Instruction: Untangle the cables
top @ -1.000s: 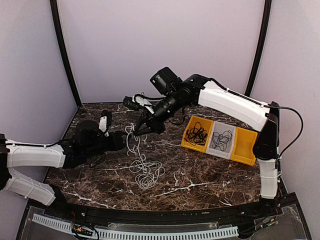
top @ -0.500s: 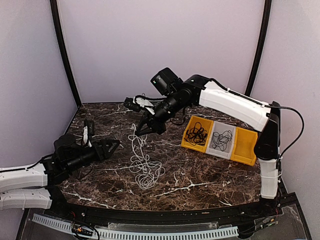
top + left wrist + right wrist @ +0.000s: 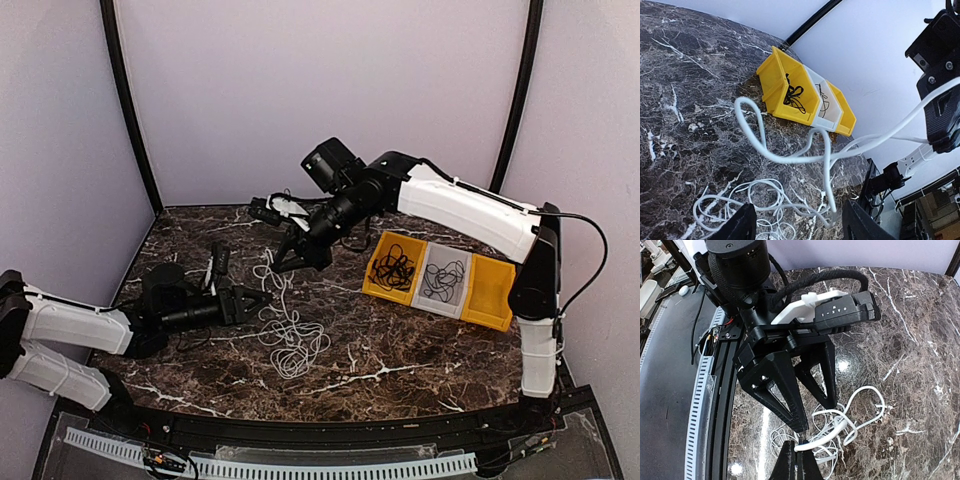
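A white cable [image 3: 291, 343] lies as a loose coil on the marble table, and one strand rises from it to my right gripper [image 3: 286, 262]. That gripper [image 3: 799, 446] is shut on the strand [image 3: 840, 432] and holds it above the table. My left gripper [image 3: 258, 298] is low at the coil's left, pointing at the lifted strand with its jaws open. In the left wrist view the white cable [image 3: 826, 165] hangs in loops just ahead of the gap in the left gripper [image 3: 800, 225], apart from both fingers. Two black cables lie in bins.
A row of three bins stands at the right: a yellow bin [image 3: 377, 285], a grey bin [image 3: 430, 298] and another yellow bin [image 3: 492, 295]. The right arm [image 3: 460, 205] reaches across the back. Dark posts and walls enclose the table.
My left arm drew back to the left away from the cable, then came forward again to the coil's left side with its jaws open. The right gripper kept holding the strand in place.
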Controlling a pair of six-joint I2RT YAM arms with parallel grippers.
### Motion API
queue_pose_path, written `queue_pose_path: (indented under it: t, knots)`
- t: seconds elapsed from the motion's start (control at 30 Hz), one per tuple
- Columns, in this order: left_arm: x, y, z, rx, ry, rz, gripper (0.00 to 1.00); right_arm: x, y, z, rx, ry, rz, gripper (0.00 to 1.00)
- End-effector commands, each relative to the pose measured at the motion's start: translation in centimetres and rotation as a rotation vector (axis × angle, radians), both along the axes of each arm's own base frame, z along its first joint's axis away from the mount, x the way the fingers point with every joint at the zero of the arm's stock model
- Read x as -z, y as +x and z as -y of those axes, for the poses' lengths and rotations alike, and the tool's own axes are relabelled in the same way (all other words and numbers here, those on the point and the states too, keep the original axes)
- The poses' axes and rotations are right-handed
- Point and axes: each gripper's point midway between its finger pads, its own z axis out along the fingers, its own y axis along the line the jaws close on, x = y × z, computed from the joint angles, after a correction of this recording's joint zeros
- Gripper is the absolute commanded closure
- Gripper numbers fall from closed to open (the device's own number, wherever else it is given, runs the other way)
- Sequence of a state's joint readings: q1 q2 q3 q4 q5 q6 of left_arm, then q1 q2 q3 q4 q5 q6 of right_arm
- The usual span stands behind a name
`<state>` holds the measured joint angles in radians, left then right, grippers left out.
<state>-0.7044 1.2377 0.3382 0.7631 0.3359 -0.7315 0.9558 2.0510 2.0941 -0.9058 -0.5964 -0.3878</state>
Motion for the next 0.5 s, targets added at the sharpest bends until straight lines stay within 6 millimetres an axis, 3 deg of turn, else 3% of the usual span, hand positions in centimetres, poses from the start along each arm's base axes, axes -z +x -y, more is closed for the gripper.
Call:
queue_pose_path:
  t: [0.0, 0.1, 0.27, 0.47]
  knots:
    - [-2.1, 0.6, 0.5, -0.008, -0.062, 0.020, 0.40, -2.0, 0.1, 0.1, 0.009, 0.047, 0.049, 1.00]
    - [-0.7, 0.8, -0.8, -0.075, 0.001, -0.013, 0.40, -2.0, 0.3, 0.3, 0.014, 0.045, 0.053, 1.00]
    - [-2.1, -0.1, -1.9, -0.084, -0.010, 0.075, 0.40, -1.7, 0.4, 0.3, 0.012, 0.046, 0.043, 1.00]
    - [-3.4, 0.0, -0.1, -0.005, -0.057, 0.093, 0.40, -1.2, 0.7, 0.0, 0.015, 0.037, 0.040, 1.00]
